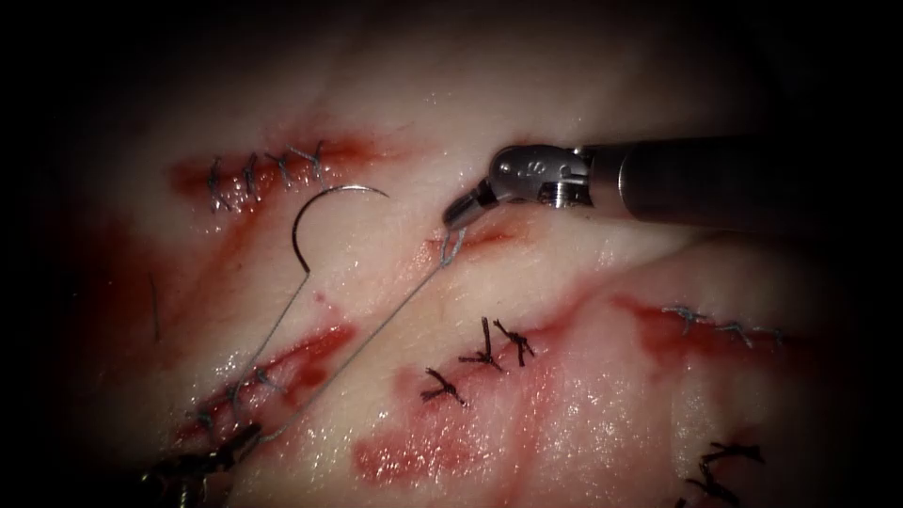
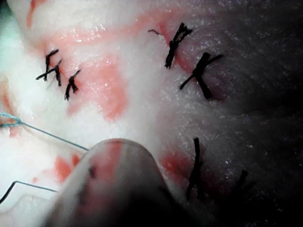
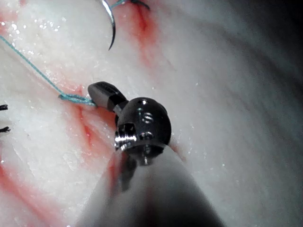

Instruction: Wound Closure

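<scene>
Steel needle [image 1: 315, 218] lies free on the tissue [image 1: 583, 395], left of a small cut [image 1: 475, 240], untouched by either tool. Dark stitches [image 1: 489, 353] sit below that cut. Blue-grey thread [image 1: 376, 325] runs from a loop at the cut down-left. Right tool [image 1: 458, 212] angles in from the right, jaws clenched on the loop; left tool's [image 1: 202, 466] jaws: cannot tell
</scene>
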Available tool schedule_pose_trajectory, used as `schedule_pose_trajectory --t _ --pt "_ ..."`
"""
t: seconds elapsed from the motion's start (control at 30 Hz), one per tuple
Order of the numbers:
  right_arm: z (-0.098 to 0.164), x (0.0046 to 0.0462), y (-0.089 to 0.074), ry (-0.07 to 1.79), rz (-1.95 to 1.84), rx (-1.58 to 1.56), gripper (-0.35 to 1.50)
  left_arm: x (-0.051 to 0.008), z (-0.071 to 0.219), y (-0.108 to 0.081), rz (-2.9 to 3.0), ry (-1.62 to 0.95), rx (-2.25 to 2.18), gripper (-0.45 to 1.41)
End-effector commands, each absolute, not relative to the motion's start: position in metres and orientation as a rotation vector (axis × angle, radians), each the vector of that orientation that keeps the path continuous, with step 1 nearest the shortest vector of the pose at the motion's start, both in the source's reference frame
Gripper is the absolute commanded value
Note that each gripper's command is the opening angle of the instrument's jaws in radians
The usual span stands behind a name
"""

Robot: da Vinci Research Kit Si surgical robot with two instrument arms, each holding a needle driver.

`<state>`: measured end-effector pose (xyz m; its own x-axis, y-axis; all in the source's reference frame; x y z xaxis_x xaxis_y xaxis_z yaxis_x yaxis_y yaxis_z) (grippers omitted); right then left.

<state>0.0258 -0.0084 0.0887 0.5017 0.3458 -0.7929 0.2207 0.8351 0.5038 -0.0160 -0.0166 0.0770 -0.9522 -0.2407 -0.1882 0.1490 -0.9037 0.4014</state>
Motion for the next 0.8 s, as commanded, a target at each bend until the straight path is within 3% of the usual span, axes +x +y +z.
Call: schedule_pose_trajectory --t 0.03,0.8 --pt "0.0892 0.0266 -0.0078 1.062 0.08 0.603 -0.35 -0.0165 0.0776 -0.0165 -2.861 -0.58 0.35 -0.45" --pt "0.0916 0.0256 -0.0048 1.043 0.163 0.515 -0.35 -0.0158 0.0766 -0.0252 -2.853 -0.515 0.341 -0.45"
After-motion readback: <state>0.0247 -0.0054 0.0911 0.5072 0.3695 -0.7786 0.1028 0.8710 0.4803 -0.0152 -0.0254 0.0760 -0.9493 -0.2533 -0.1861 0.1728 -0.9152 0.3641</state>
